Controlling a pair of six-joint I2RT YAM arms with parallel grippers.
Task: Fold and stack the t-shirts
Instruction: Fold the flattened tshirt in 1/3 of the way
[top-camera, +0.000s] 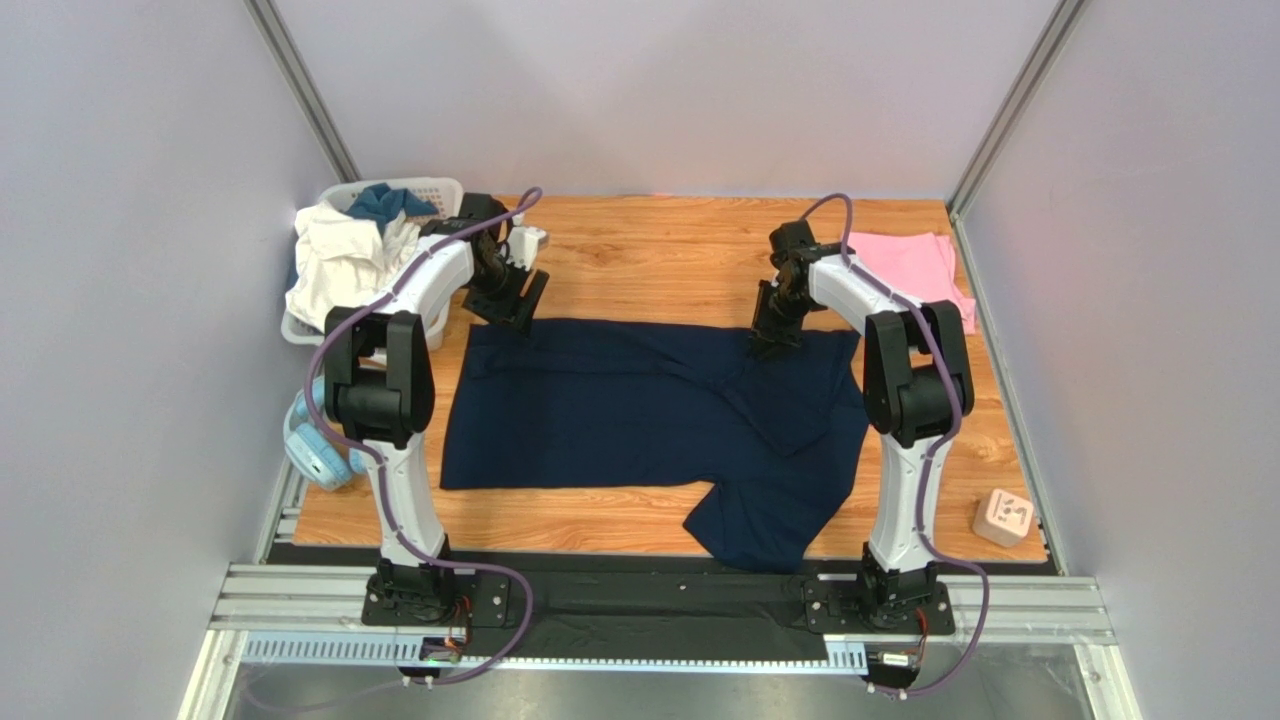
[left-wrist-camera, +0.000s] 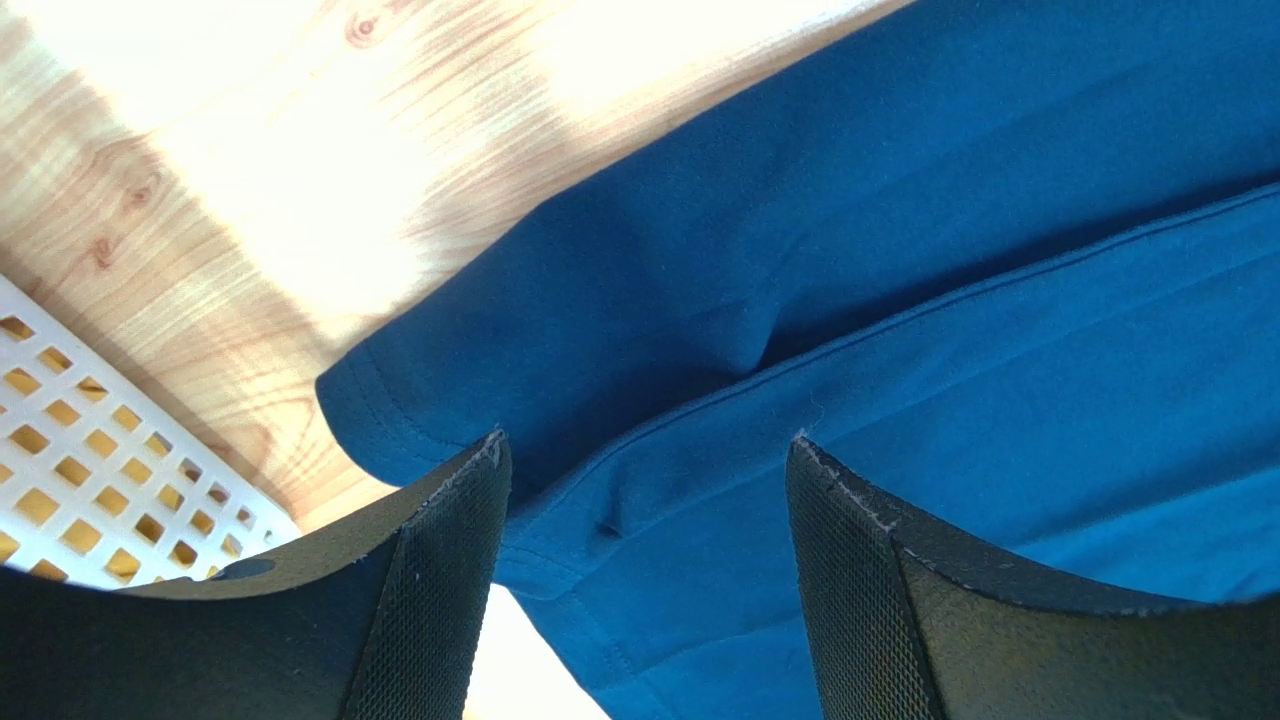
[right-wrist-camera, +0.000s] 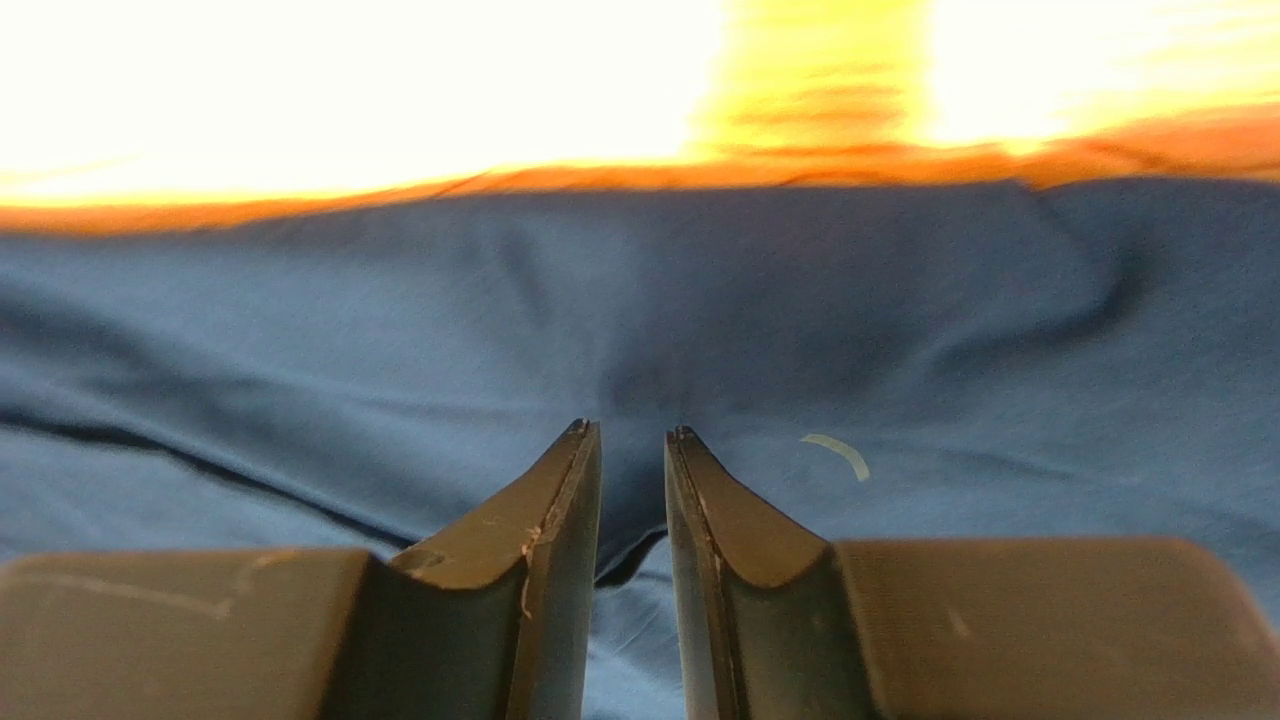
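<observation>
A large dark navy t-shirt lies spread across the middle of the wooden table, one sleeve hanging toward the front edge. A smaller light pink t-shirt lies at the back right corner. My left gripper hovers over the navy shirt's back left corner. In the left wrist view its jaws stand wide open above the bottom hem, holding nothing. My right gripper rests low at the shirt's back edge. Its jaws are a narrow gap apart, and the navy cloth shows through the gap unpinched.
A white laundry basket with white and teal clothes stands at the back left, right beside the left gripper; its lattice shows in the left wrist view. Light-blue headphones lie at the table's left edge. A small beige box sits front right.
</observation>
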